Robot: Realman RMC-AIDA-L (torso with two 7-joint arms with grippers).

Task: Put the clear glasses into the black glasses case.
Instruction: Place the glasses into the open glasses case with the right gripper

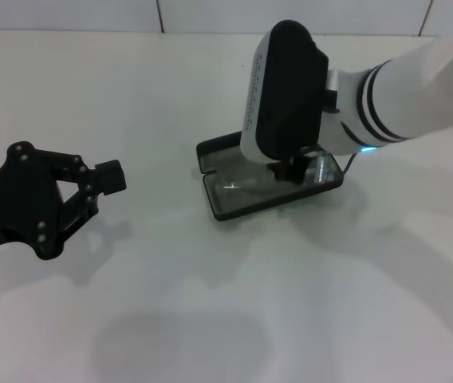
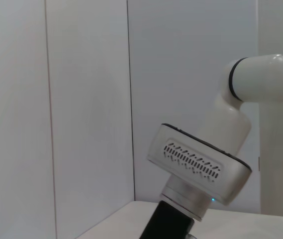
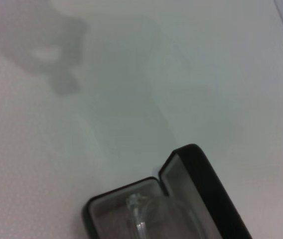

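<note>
The black glasses case (image 1: 228, 209) lies open at mid-table, with its lid (image 1: 213, 148) raised on the far side. The clear glasses (image 1: 242, 185) rest in the case's lower half, showing as faint glints. In the right wrist view the black glasses case (image 3: 201, 185) shows its grey lining, and the clear glasses (image 3: 140, 219) lie inside it. My right gripper (image 1: 290, 171) reaches down into the case over the glasses and is mostly hidden by its own white wrist. My left gripper (image 1: 108, 177) hovers shut at the left, well away from the case.
The white tabletop (image 1: 210, 303) spreads around the case, and white wall panels (image 2: 81, 99) stand behind it. The left wrist view shows part of the right arm and some tabletop against that wall.
</note>
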